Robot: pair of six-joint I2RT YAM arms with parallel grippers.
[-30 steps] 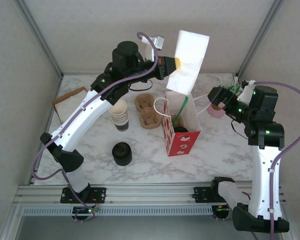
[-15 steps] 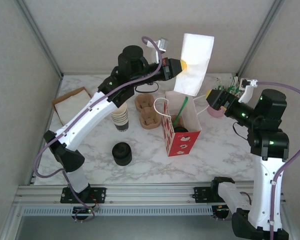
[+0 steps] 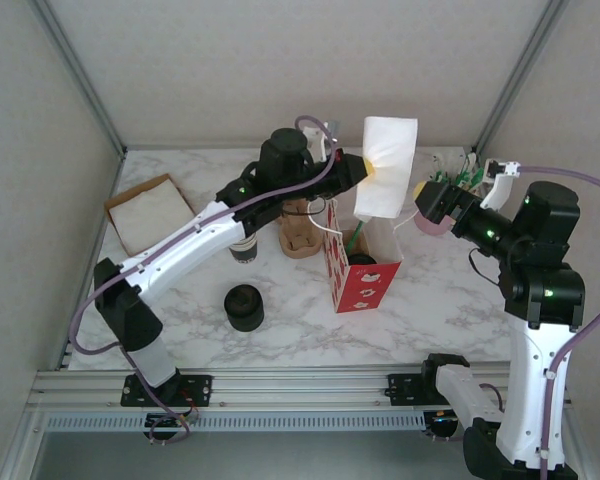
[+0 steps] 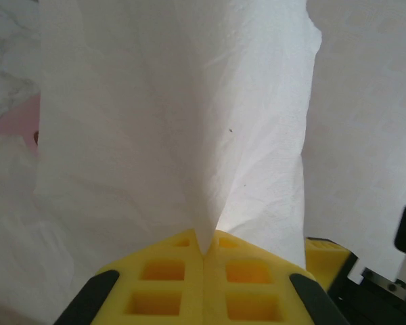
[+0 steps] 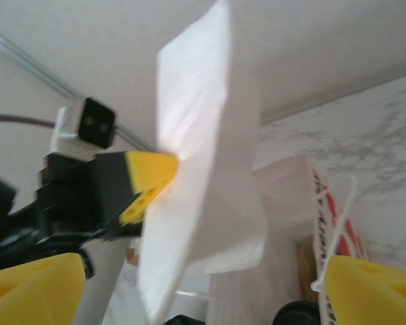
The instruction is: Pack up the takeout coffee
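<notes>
- Left end effector (image 3: 367, 171): clenched on the edge of a white napkin (image 3: 388, 165), held in the air above the open mouth of the bag (image 3: 361, 275). In the left wrist view the yellow fingers (image 4: 164, 284) meet with the napkin (image 4: 176, 122) pinched between them.
- Right end effector (image 3: 429, 204): released, its jaws set wide apart and grasping nothing. It is raised just right of the bag, toward the far right corner of the tabletop (image 3: 430, 300).
- Takeout coffee (image 3: 363, 262): stands inside the red-and-white bag, near the middle of the tabletop. Its black lid shows through the bag's mouth, and a green straw (image 3: 361, 228) leans beside it.
- Stack of black lids (image 3: 245, 306): left of the bag, toward the near edge.
- Cardboard cup carrier (image 3: 298, 238): just left of the bag, partly under the left arm.
</notes>
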